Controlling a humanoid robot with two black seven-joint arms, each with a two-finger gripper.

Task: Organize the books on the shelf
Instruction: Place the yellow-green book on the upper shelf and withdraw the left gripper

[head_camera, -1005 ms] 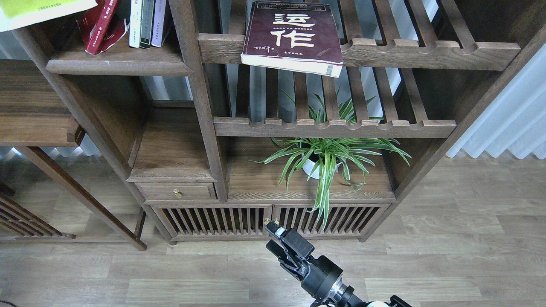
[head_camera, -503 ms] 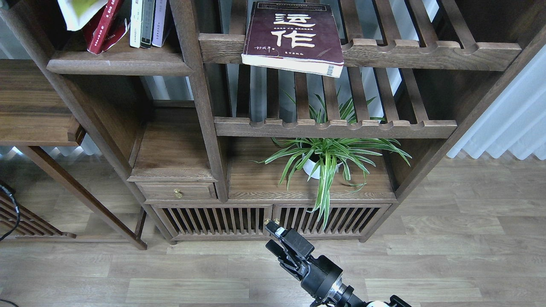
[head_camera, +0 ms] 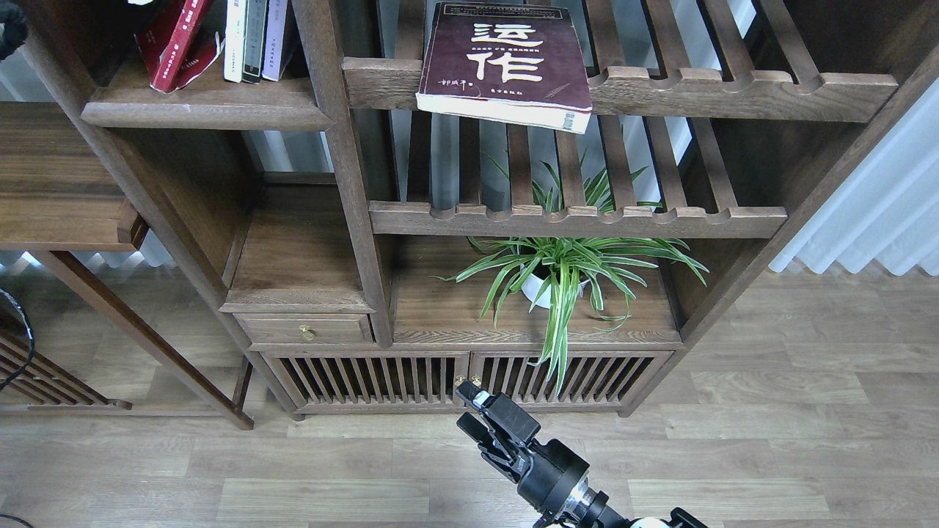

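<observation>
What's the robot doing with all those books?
It is tidying books onto a wooden shelf, where several books stand in a row. A big maroon book lies flat on a slatted rack, and nothing is touching it. The right gripper hangs low over the floor, holding nothing. A dark bit at the top left corner may be the left arm.

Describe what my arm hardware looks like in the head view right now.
The right gripper is matte black, with blocky fingers and small silver fittings near its tip. Behind it sits a rounded black wrist housing, then a silver metal ring. At the top left corner only a dark rounded part shows, and a thin black cable hangs at the left edge.
</observation>
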